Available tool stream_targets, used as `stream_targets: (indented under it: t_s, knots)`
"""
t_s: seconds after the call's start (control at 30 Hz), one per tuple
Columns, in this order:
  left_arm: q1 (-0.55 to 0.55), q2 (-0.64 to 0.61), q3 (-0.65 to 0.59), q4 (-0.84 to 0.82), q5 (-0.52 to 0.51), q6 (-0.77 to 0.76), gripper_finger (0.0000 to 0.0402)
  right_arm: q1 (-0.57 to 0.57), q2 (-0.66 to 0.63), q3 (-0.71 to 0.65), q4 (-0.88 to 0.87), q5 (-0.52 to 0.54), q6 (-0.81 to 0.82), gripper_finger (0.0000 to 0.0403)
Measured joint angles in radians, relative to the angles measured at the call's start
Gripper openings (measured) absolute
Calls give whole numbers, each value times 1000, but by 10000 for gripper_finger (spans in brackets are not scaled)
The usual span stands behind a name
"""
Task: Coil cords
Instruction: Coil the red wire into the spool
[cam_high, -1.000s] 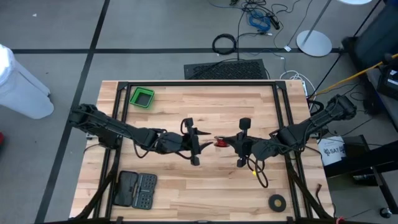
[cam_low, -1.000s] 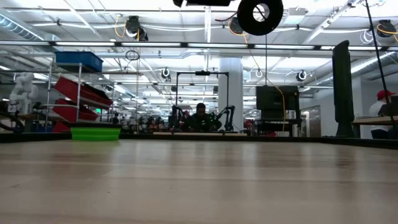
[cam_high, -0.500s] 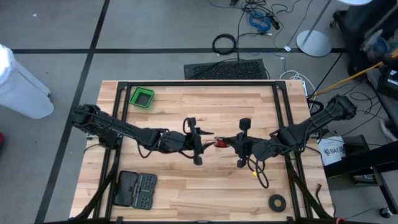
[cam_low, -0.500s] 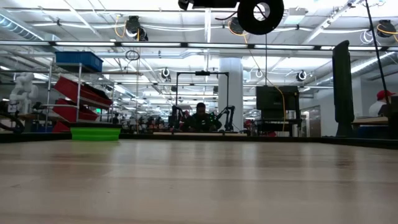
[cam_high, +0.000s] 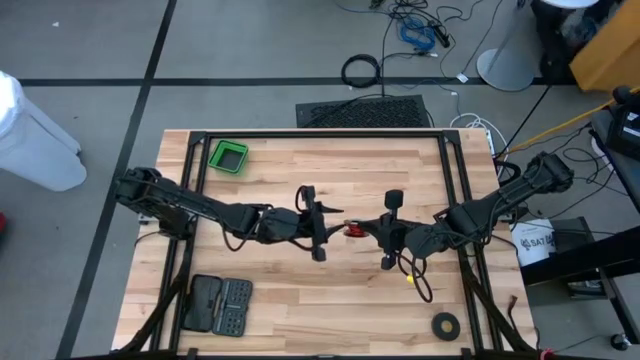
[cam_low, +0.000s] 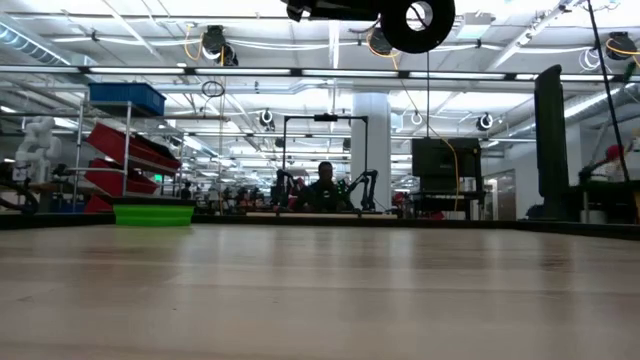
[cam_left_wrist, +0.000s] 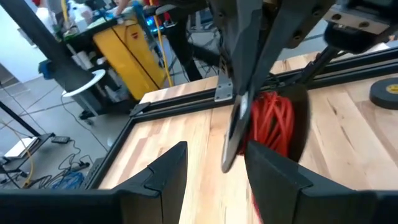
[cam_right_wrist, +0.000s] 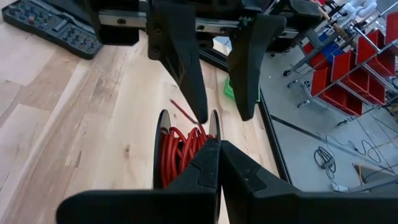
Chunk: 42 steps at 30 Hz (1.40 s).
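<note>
A small black spool wound with red cord (cam_high: 352, 229) hangs over the middle of the table, between my two grippers. It shows in the right wrist view (cam_right_wrist: 180, 152), in the left wrist view (cam_left_wrist: 273, 121), and as a black ring at the top of the low view (cam_low: 418, 22). My right gripper (cam_high: 376, 231) is shut on the spool from the table's right side. My left gripper (cam_high: 326, 229) is open on the spool's left. One of its fingers (cam_right_wrist: 181, 62) stands at the spool's far edge, the other beyond it, and I cannot tell whether they touch it. My right gripper pinches the rim of one of the spool's black flanges (cam_right_wrist: 214, 127) between its two fingers. The fingers lie level and come from the table's right side. The spool hangs lifted clear of the table, its flanges upright.
A green bin (cam_high: 228, 157) stands at the far left. A black tool case (cam_high: 220, 305) lies at the near left. A flat black tape ring (cam_high: 446, 324) lies at the near right. A thin dark cord with a yellow tip (cam_high: 415, 283) lies under my right arm. Black frame rails (cam_high: 320, 133) border the table.
My left gripper has gone a little toward the table's right edge, closer to the spool. The spool and my right gripper have kept still.
</note>
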Motion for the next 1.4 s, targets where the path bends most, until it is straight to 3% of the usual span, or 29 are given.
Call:
stream_targets:
  t_s: [0.47, 1.4]
  knots:
    - [-1, 0, 0, 0, 13, 6, 129, 0, 0, 0, -1, 0, -4, 0]
    - [0, 19, 0, 43, 28, 28, 127, 0, 0, 2, 49, -23, -40, 0]
